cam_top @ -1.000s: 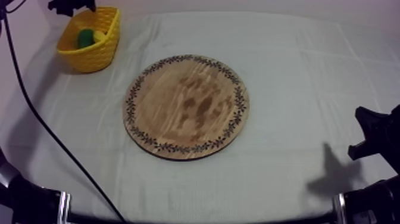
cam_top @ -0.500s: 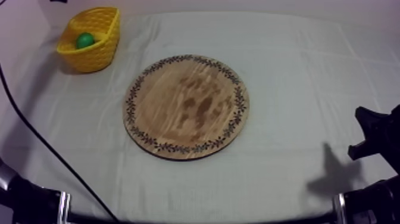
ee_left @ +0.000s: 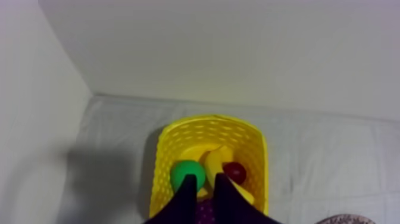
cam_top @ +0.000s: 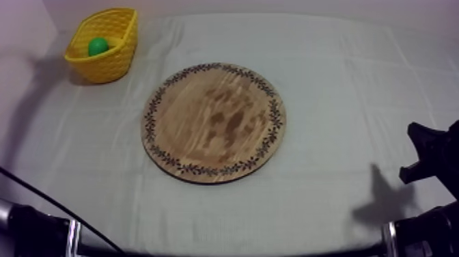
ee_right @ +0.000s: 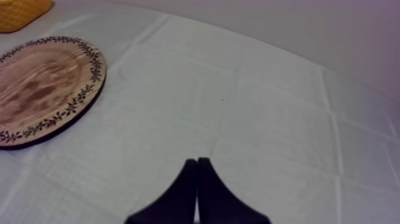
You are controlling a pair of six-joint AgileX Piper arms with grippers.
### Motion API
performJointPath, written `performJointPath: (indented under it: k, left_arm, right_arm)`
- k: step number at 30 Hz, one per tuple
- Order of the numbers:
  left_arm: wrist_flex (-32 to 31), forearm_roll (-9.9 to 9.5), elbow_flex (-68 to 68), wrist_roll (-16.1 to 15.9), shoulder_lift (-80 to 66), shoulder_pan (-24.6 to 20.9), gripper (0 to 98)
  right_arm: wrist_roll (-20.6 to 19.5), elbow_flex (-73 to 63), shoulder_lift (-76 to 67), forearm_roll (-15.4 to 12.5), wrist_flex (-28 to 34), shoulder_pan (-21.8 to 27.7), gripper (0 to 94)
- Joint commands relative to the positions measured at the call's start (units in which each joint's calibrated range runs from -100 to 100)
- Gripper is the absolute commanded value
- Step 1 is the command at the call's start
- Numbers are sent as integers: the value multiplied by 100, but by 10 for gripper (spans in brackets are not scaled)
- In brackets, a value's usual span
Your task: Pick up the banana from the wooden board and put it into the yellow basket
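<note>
Curved yellow toy banana (ee_left: 215, 159) in yellow woven basket (ee_left: 178, 128), table's (cam_top: 341, 82) far-left corner; left gripper (ee_left: 202, 180) parted, empty; right gripper (ee_right: 197, 161) closed.

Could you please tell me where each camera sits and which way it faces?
Top view: overhead, looking down at a slant on the board and basket; the left arm and right arm at the lower edges.
Left wrist view: on the left arm, looking down into the basket at the banana; the left gripper almost shut over it.
Right wrist view: on the right arm, looking across the cloth; the right gripper shut.
Shared: top and right wrist views show board and basket.
</note>
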Motion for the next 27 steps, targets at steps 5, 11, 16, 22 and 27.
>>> performJointPath:
  k: [5, 11, 16, 22, 27]
  left_arm:
    - [-1, 15, 619, -36, -1312, -64, 67]
    - [-452, 20, 1564, -161, -2512, -149, 63]
    - [-922, -12, 2641, -311, -3591, -161, 62]
    - [-1474, 103, 4008, -321, -4858, -224, 60]
    - [-1992, 178, 5337, -314, -5938, -268, 52]
  right_arm:
    - [-11, -3, 0, 0, 1, 0, 3]
    - [-11, -3, 0, 0, 1, 0, 3]
    - [-11, -3, 0, 0, 1, 0, 3]
    - [-11, -3, 0, 0, 1, 0, 3]
    - [-11, -3, 0, 0, 1, 0, 3]
